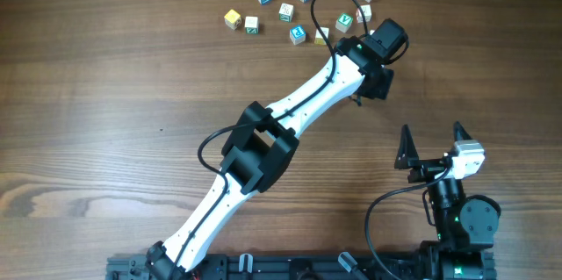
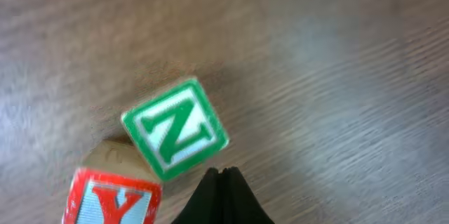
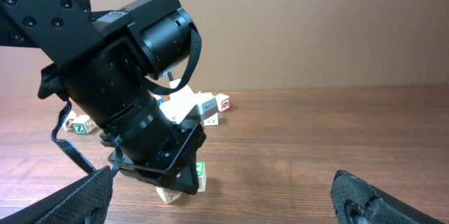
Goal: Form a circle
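Left wrist: L fingers (image 2: 210,203) together by wooden Z cube (image 2: 175,129); R fingers (image 3: 77,199) apart.

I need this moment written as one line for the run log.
left gripper: shut, tips beside green Z cube | right gripper: open, empty, near base | letter cubes: scattered, no tight circle yet

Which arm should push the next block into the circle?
Left. The left gripper, shut, is right beside the green Z cube; the right gripper is open, far from the letter cubes.
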`<state>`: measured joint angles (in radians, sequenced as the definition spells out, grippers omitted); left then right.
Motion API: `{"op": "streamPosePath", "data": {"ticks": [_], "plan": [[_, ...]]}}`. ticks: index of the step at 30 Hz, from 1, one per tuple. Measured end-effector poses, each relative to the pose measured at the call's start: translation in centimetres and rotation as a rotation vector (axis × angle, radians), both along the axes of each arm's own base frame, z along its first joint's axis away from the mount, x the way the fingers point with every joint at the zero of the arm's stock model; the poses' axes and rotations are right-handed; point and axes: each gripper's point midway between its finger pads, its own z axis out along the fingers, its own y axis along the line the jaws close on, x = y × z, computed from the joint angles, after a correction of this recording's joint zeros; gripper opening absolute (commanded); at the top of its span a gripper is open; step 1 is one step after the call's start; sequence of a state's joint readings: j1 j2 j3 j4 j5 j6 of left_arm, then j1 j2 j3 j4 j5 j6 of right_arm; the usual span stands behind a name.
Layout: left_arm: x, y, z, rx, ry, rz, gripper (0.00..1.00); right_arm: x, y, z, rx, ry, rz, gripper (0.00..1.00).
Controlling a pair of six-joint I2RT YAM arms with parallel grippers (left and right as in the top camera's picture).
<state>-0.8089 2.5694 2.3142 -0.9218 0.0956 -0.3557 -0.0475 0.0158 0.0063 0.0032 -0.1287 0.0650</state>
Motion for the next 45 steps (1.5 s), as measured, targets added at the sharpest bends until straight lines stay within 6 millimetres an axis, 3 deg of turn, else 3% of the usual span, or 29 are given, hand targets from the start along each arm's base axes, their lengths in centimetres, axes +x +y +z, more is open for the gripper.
{"op": "streamPosePath", "data": {"ticks": [4,10,14,19,23,27,29,34,37,45], "plan": [[1.6,-0.1,1.2,-0.045,-0.04,0.017,0.05,0.0,0.0,0.0,0.0,0.0,0.0,1.0],[6.0,3.4,4.7,-0.097,-0.095,0.109,0.06,0.0,0.0,0.0,0.0,0.0,0.0,1.0],[7.4,4.9,4.7,-0.098,-0.1,0.143,0.09,0.0,0.0,0.0,0.0,0.0,0.0,1.0],[8.6,4.9,5.3,-0.125,-0.132,0.155,0.09,0.0,0.0,0.0,0.0,0.0,0.0,1.0],[9.8,6.2,5.4,-0.129,-0.14,0.184,0.17,0.0,0.0,0.0,0.0,0.0,0.0,1.0],[10.9,9.2,5.6,-0.103,-0.121,0.229,0.29,0.0,0.0,0.0,0.0,0.0,0.0,1.0],[11.2,11.3,6.9,-0.083,-0.121,0.243,0.39,0.0,0.0,0.0,0.0,0.0,0.0,1.0],[10.8,16.9,14.5,-0.05,-0.189,0.292,0.75,0.0,0.0,0.0,0.0,0.0,0.0,1.0],[9.9,20.5,17.4,0.001,-0.205,0.337,0.97,0.0,0.0,0.0,0.0,0.0,0.0,1.0],[9.8,29.1,21.0,0.049,-0.217,0.491,1.0,0.0,0.0,0.0,0.0,0.0,0.0,1.0]]}}
